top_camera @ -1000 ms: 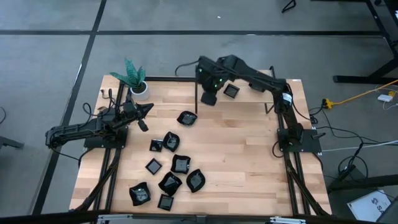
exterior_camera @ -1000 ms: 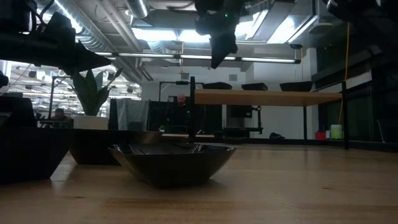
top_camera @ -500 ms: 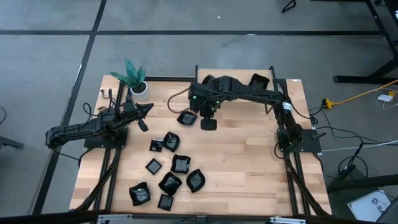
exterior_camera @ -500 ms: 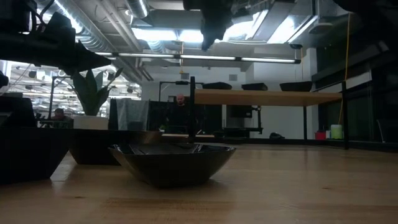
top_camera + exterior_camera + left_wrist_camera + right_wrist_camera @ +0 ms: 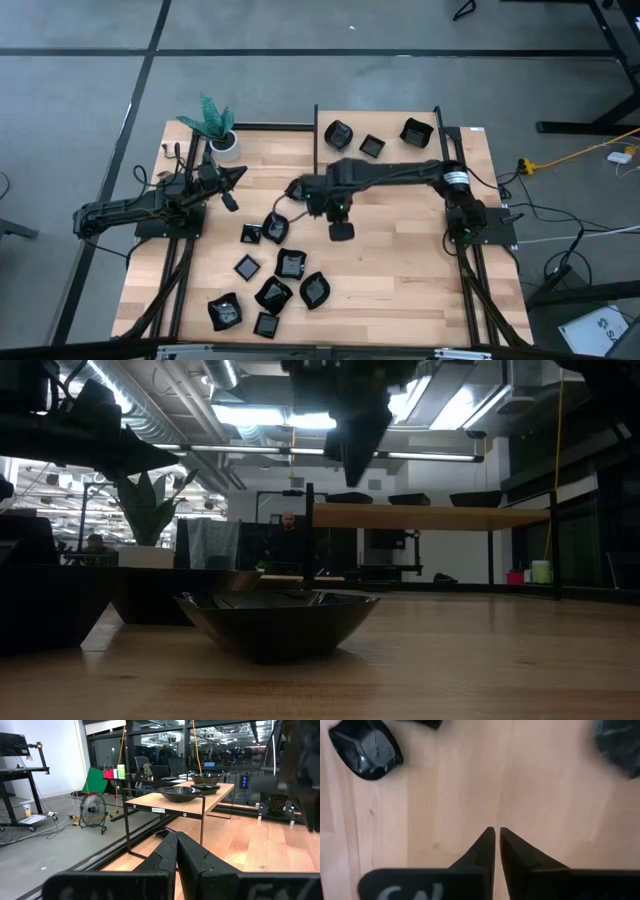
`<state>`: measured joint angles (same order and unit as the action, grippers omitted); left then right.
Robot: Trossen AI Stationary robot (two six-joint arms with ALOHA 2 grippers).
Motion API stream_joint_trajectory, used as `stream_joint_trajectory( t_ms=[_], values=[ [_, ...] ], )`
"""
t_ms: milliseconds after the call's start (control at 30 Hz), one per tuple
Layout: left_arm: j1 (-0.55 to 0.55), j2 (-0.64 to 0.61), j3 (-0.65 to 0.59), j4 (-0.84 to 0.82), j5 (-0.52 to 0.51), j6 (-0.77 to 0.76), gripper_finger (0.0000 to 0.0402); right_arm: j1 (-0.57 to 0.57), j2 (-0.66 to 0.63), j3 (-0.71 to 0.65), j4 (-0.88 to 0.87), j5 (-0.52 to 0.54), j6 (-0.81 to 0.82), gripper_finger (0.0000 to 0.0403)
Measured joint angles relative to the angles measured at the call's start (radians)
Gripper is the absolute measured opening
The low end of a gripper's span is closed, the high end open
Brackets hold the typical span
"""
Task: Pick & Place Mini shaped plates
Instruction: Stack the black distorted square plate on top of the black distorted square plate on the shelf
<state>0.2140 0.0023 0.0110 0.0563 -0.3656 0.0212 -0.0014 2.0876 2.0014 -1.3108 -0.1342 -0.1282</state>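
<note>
Eight or so mini shaped plates [image 5: 272,294], glossy black, lie loose on the wooden worktop [image 5: 400,270] in a cluster at the near-left middle, all apart from both pincers. Left pincer [image 5: 238,173] sits over the worktop's left edge, pointing inward, fingers pressed together, nothing in it; the left wrist view shows the two tips [image 5: 176,837] meeting. White pot with a green plant [image 5: 222,140] stands at the far left corner, just beyond that arm. Right arm reaches across from the right side to the middle; right pincer [image 5: 341,230] hangs over bare wood just right of the cluster, pointing down. In the right wrist view its fingers [image 5: 485,845] are almost together with only a thin slit between them, pinching nothing, bare wood under them, three plates along the top edge. Low view: a bowl-like plate [image 5: 280,622] sits close in front. A raised wooden shelf [image 5: 390,155] at the far middle-right carries three more plates [image 5: 338,133].
</note>
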Motion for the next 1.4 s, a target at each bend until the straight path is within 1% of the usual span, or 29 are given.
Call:
stream_joint_trajectory(
  t_ms=[167,367,567,767,867,1000,1133,1233,1333,1400],
  values=[
    [0.0,0.0,0.0,0.0,0.0,0.0,0.0004,0.043,0.0,-0.134,0.096,-0.008,0.026,0.0015],
    [0.0,0.0,0.0,0.0,0.0,0.0,0.0004,0.103,0.0,-0.253,0.203,-0.007,0.044,0.0004],
    [0.0,0.0,0.0,0.0,0.0,0.0,0.0004,0.16,0.0,-0.352,0.299,-0.008,0.031,0.0021],
    [0.0,0.0,0.0,0.0,0.0,0.0,0.0004,0.183,-0.01,-0.457,0.397,0.043,0.048,0.0027],
    [0.0,0.0,0.0,0.0,0.0,0.0,0.0004,0.184,-0.04,-0.531,0.492,0.046,0.048,0.0021],
    [0.0,0.0,0.0,0.0,0.0,0.0,0.0004,0.186,-0.113,-0.649,0.668,0.051,0.02,0.0009],
    [0.0,0.0,0.0,0.0,0.0,0.0,0.0004,0.213,-0.205,-0.762,0.823,0.126,0.011,0.0004],
    [0.0,0.0,0.0,0.0,0.0,0.0,0.0004,0.236,-0.267,-0.834,0.931,0.198,0.01,0.0009],
    [0.0,0.0,0.0,0.0,0.0,0.0,0.0004,0.264,-0.291,-0.877,1.039,0.277,-0.014,0.0025],
    [0.0,0.0,0.0,0.0,0.0,0.0,0.0004,0.281,-0.289,-0.885,1.096,0.295,-0.05,0.0035]
  ],
)
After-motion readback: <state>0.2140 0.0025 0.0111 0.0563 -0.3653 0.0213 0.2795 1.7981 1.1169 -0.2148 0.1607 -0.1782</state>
